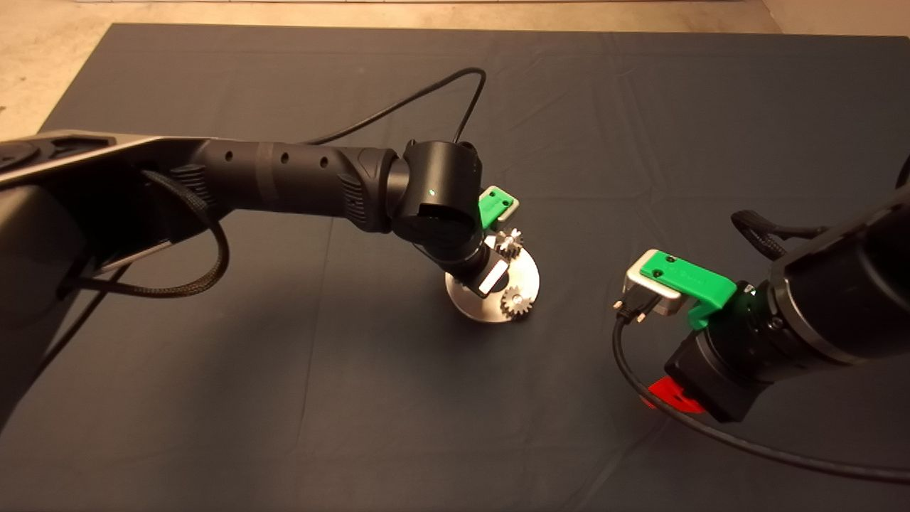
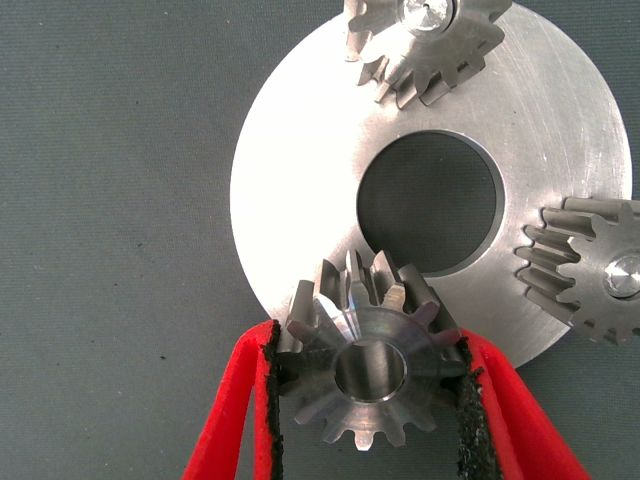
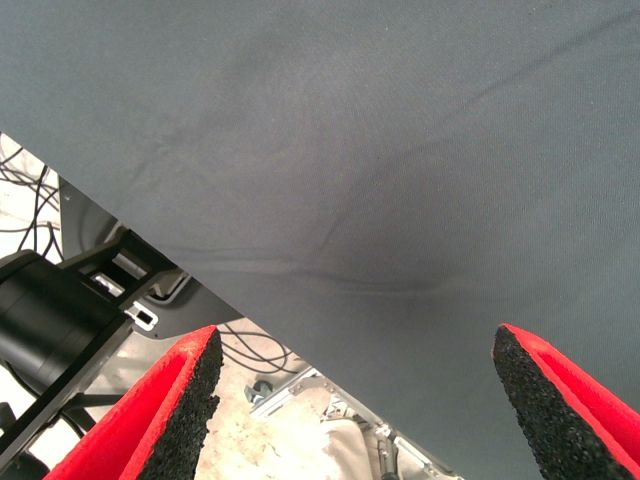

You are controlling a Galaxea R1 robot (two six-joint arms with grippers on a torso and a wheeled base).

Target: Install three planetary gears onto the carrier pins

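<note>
Left gripper (image 2: 370, 420) is over the left edge of the silver disc (image 2: 300, 180), which lies flat on the dark mat (image 1: 284, 355) close to the mat's centre. Its two red fingers (image 2: 225, 420) are clamped on a gear (image 2: 368, 362), black pads pressed against the teeth on either side. The held gear's centre hole is open and empty, and the gear overlaps the rim of the disc beside the large centre hole (image 2: 428, 203).

Two other gears sit on the disc. One gear (image 2: 425, 40) is on a pin (image 2: 428, 12), the pin's tip showing through its bore. The second gear (image 2: 590, 268) is likewise seated, with a pin tip (image 2: 626, 276) visible at its centre. From the head view these two sit on the far and right-hand sides of the disc.

Right gripper (image 3: 355, 410) is off to the right over the mat's edge, well apart from the disc. Its fingers (image 3: 170, 400) are spread wide, nothing between them.
</note>
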